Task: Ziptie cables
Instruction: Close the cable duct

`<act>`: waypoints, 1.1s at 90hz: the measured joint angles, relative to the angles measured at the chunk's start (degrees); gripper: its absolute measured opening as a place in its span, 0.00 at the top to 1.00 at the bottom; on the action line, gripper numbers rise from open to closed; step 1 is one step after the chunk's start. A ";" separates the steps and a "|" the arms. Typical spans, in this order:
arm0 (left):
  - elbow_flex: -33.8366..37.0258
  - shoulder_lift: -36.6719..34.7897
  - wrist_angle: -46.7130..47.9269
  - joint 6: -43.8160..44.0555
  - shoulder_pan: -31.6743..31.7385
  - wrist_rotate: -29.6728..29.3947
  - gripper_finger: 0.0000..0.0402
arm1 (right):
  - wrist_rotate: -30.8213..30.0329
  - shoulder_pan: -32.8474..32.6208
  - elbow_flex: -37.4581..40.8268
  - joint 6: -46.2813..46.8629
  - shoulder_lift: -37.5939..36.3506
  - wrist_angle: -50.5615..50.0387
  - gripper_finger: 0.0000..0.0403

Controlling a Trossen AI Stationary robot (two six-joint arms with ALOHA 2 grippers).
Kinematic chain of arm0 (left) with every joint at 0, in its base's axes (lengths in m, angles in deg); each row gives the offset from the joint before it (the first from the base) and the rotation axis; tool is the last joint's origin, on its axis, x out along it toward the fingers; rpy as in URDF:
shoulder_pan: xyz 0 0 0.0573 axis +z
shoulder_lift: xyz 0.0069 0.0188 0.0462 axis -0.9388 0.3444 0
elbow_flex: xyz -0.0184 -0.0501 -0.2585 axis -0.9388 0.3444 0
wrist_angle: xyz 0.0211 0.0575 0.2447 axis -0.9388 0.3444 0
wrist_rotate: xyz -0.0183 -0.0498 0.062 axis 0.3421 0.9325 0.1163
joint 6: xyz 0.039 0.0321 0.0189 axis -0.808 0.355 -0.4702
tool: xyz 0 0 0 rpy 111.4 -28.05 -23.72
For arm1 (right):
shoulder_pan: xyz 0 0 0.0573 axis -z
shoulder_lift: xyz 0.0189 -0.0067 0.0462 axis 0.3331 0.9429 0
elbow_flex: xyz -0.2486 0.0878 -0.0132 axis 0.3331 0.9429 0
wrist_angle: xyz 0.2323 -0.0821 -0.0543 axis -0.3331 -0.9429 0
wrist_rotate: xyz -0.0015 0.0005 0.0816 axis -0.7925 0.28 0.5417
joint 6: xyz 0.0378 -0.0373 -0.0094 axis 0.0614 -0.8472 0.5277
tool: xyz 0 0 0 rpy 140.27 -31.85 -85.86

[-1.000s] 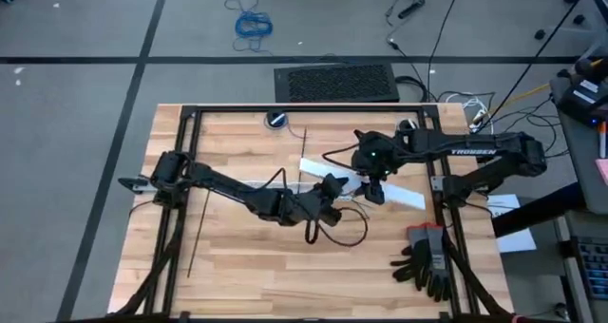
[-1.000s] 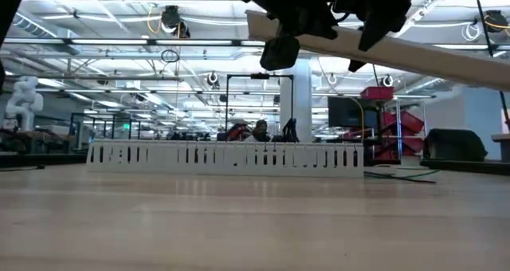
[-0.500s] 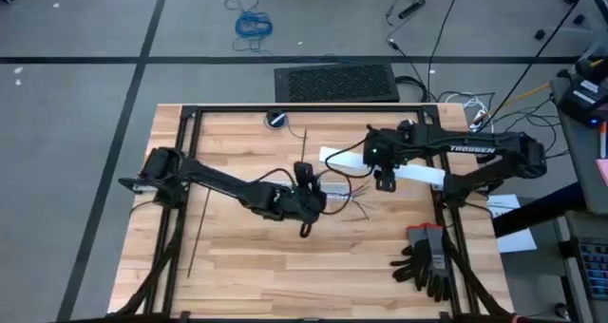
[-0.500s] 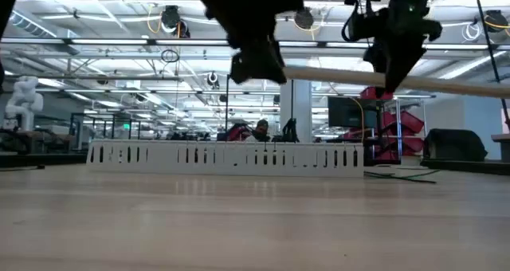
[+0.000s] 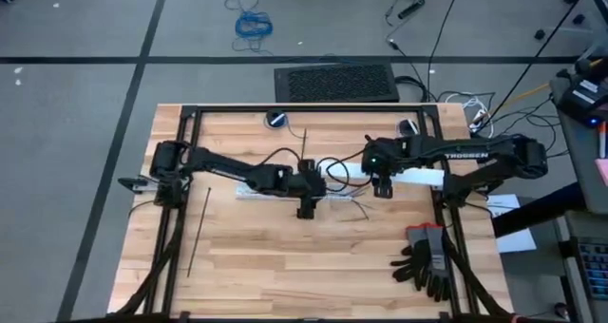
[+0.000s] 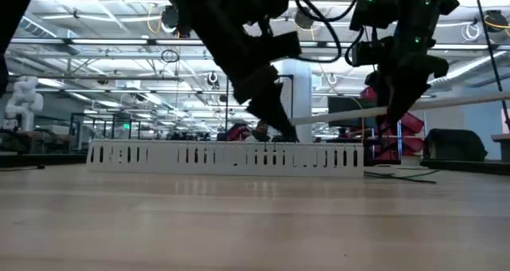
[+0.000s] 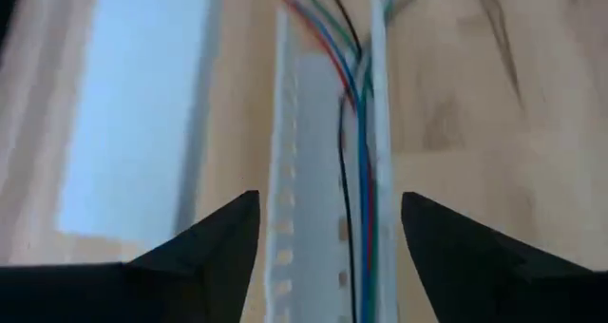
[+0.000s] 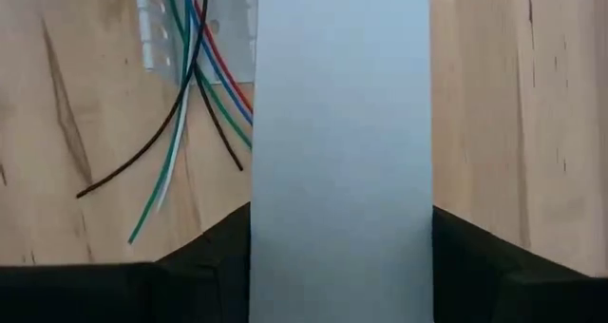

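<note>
Left gripper (image 5: 304, 209) now over slotted duct (image 7: 323, 199), jaws spread; right gripper (image 5: 381, 188) pinching white cover strip (image 8: 340, 152).

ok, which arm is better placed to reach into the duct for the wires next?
Left, probably. The left gripper is open, straddling the white slotted duct with the cables lying inside. The right gripper is shut on the flat white cover strip, so it is occupied.

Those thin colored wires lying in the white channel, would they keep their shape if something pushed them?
Probably not. The cables fan out in loose curves past the end of the white slotted duct, so they look floppy and light. A nudge would likely just bend or scatter them. Inside the duct they run nearly straight, which suggests the walls, not stiffness, keep them in line.
</note>
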 joint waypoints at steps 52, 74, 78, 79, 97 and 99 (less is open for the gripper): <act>1.11 4.84 -9.63 -1.95 3.20 3.45 0.19 | -0.25 4.13 -1.51 -0.10 -0.42 -0.87 0.46; 2.02 5.33 -6.15 0.03 4.02 3.23 0.24 | -0.63 3.62 -1.50 0.98 -1.66 -0.90 0.46; 3.29 5.33 -6.04 0.44 4.14 2.60 0.27 | -0.63 3.61 -1.51 0.98 -1.84 -0.92 0.46; 3.69 5.30 -6.40 1.02 4.20 2.63 0.28 | -0.62 3.61 -1.51 1.01 -1.88 -0.92 0.46; 11.70 2.45 -9.39 2.15 4.04 2.23 0.38 | -0.59 3.61 -1.51 1.28 -1.90 -0.85 0.46; 12.71 2.22 -9.08 2.50 3.95 2.10 0.39 | -0.57 3.61 -1.49 1.29 -1.90 -0.85 0.46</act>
